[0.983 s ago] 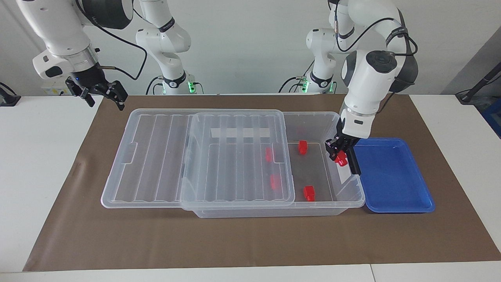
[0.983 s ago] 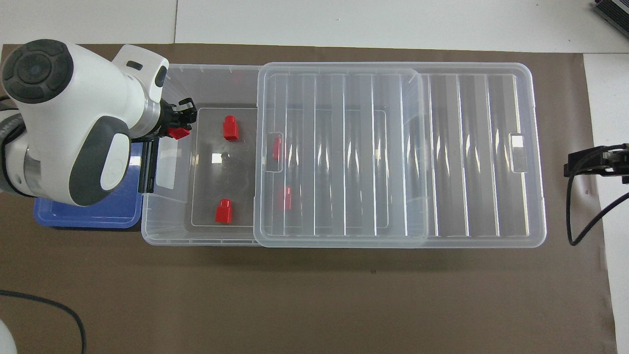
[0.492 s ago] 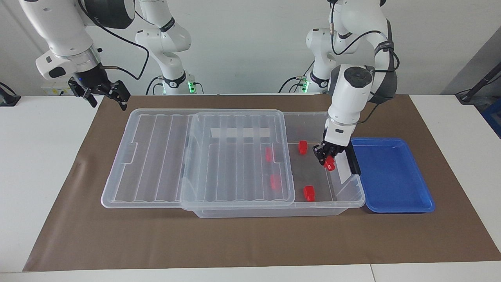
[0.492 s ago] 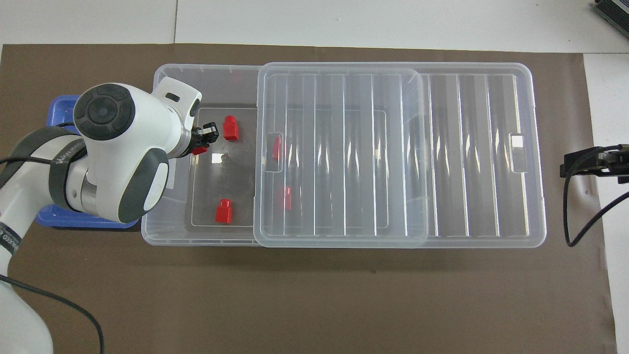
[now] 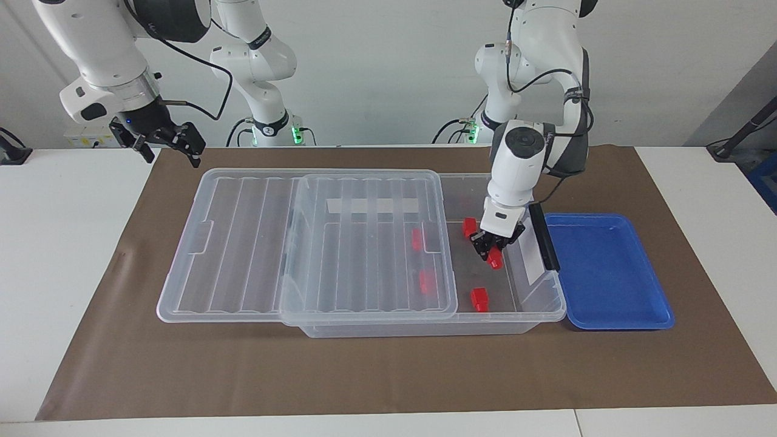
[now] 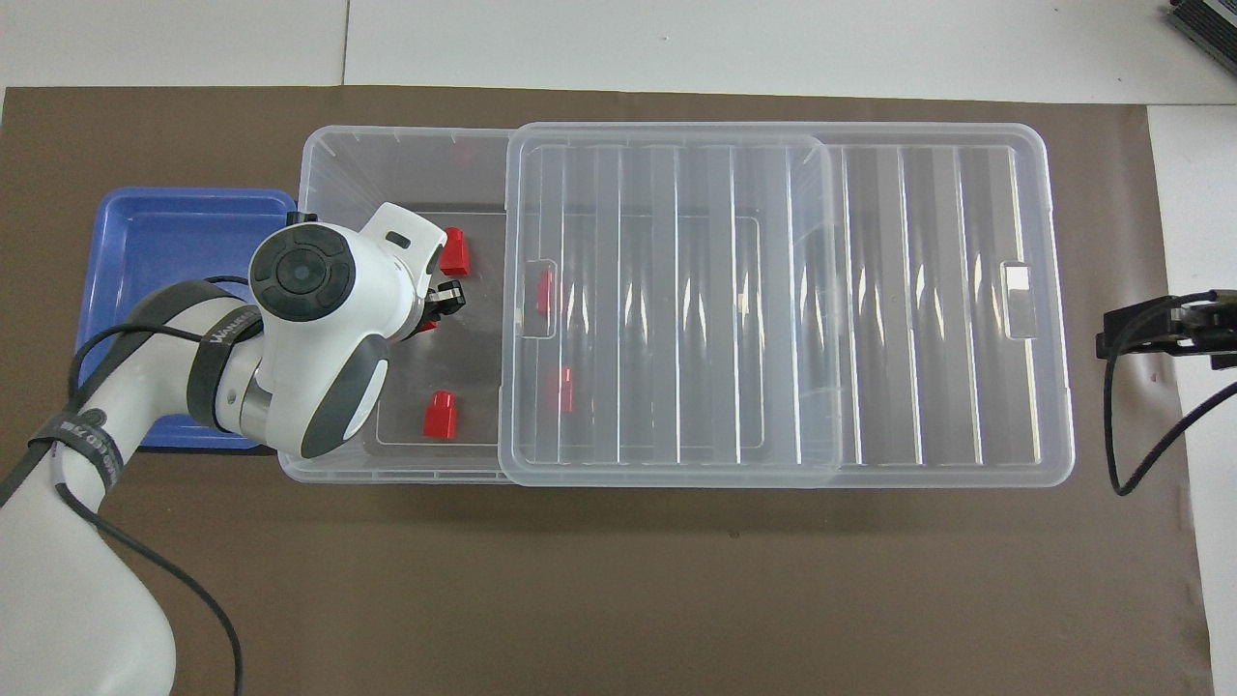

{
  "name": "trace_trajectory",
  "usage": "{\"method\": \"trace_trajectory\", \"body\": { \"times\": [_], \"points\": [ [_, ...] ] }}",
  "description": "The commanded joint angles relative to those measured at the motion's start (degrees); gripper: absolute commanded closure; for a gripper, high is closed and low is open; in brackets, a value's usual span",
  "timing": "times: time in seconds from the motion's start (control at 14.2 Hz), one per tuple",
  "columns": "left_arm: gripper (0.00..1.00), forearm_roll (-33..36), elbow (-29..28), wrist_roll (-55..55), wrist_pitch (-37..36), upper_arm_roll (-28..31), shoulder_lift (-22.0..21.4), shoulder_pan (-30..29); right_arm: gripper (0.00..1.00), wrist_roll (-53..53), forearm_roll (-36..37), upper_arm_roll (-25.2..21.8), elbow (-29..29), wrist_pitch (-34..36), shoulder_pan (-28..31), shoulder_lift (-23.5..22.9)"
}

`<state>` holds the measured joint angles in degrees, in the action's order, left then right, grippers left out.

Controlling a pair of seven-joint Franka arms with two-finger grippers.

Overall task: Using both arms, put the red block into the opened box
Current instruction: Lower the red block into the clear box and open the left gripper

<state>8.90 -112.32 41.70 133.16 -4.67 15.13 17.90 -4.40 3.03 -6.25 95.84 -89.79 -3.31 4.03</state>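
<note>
Red block (image 5: 495, 260) — clenched in left gripper (image 5: 489, 254) over box (image 5: 485, 328) | right gripper (image 5: 162, 141) spread — waiting

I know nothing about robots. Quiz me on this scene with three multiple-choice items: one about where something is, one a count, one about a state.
1. The left gripper is over:
A. the blue tray
B. the box's uncovered end
C. bare table

2. How many red blocks lie in the box, not counting the held one?
A. two
B. four
C. six

3. The box's lid is:
A. slid partway off
B. fully shut
C. lying in the tray

Answers:
1 B: it hangs inside the open end of the box, beside the blue tray.
2 B: two lie uncovered, two show through the lid.
3 A: it overhangs the end by the right gripper, which waits open.
</note>
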Motion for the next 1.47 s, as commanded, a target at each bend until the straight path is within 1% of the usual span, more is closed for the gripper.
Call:
{"method": "trace_trajectory", "body": {
  "times": [0.0,0.07,0.28,0.35,0.56,0.63,0.7,0.77,0.84,0.98,1.05,1.26,1.4],
  "points": [
    [1.0,3.3,-1.1,4.4,3.3,0.8,1.9,1.7,0.0,-0.7,-1.6,0.1,-1.1,0.3,0.1,-0.4],
    [1.0,3.3,-1.3,4.4,3.6,0.8,1.9,1.7,0.0,-0.4,-2.4,0.1,-1.0,-0.4,0.1,-0.4],
    [1.0,3.3,-5.3,4.4,9.8,0.9,2.1,1.2,0.0,-0.1,-3.5,0.1,-0.8,-1.3,0.1,-0.5],
    [1.0,3.5,-6.4,4.4,10.6,1.0,2.1,1.1,0.0,0.0,-3.3,0.1,-0.7,-1.3,0.1,-0.4],
    [1.0,3.6,-6.4,4.4,10.6,1.1,2.0,1.0,0.0,0.3,-2.7,0.4,-0.5,-1.3,-0.3,-0.2],
    [0.89,3.6,-6.4,4.4,10.5,1.1,2.0,1.0,0.0,0.1,-2.6,0.4,-0.5,-1.3,-1.2,-0.2],
    [0.51,3.6,-6.2,4.4,10.3,1.1,2.0,1.0,0.0,0.1,-2.6,0.4,-0.5,-1.3,-1.2,-0.3],
    [0.08,3.6,-6.2,4.4,10.2,1.1,2.0,1.1,0.0,0.3,-2.6,0.4,-0.5,-1.4,-1.1,-0.3],
    [0.0,3.6,-5.9,4.4,10.0,1.1,2.0,1.1,0.0,0.3,-2.6,0.4,-0.5,-1.5,-0.9,-0.3],
    [0.0,3.6,-5.3,4.4,8.8,1.2,2.0,1.4,0.0,0.3,-2.6,0.4,-0.4,-1.9,-0.9,-0.3],
    [0.0,3.6,-4.4,4.4,6.9,1.2,2.0,1.7,0.0,0.4,-2.7,0.4,-0.3,-2.3,-0.9,-0.3],
    [0.0,3.6,0.7,4.4,-1.5,1.1,1.8,1.8,0.0,0.4,-2.7,0.4,-0.3,-2.6,-0.6,-0.3],
    [0.0,3.6,1.6,4.6,-3.8,1.1,1.0,2.2,0.0,0.4,-2.7,0.4,-0.3,-2.6,-0.7,-0.3]
  ]
}}
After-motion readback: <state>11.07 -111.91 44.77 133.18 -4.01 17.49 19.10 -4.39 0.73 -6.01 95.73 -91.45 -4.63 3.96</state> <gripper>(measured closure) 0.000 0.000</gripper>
